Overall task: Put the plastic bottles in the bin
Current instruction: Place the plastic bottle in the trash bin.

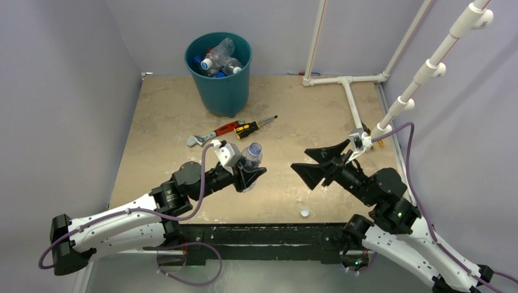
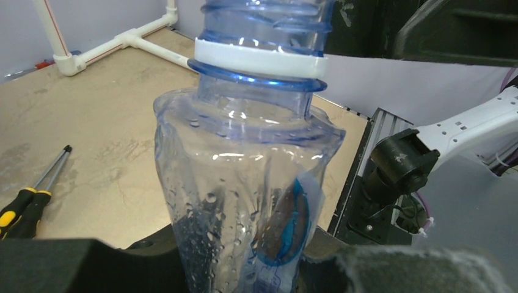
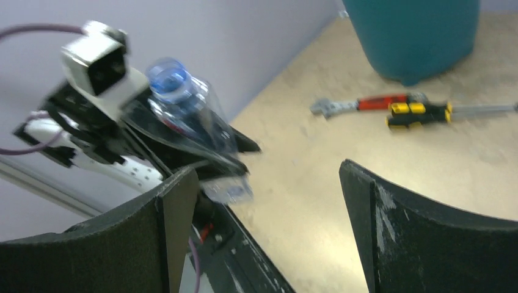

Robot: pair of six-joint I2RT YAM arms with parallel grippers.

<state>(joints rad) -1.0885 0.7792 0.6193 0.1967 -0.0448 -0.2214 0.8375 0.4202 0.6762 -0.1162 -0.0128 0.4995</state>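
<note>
Bottle (image 1: 252, 152) sits clamped in left claw (image 1: 249, 173), right claw (image 1: 299, 159) agape.

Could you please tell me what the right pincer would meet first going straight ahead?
Probably the bottle held in the left pincer, which faces the open right pincer; their relative height is unclear.

Robotics lab test cell

Plain lilac-grey walls (image 1: 61, 91) box in a scuffed beige tabletop (image 1: 171, 110). A white plastic pipe frame (image 1: 348, 80) stands at its far right corner. Two white-and-black robot arms (image 1: 122, 218) trailing purple cables (image 1: 203, 171) sit on a black rail (image 1: 269, 235) along its near edge.
</note>
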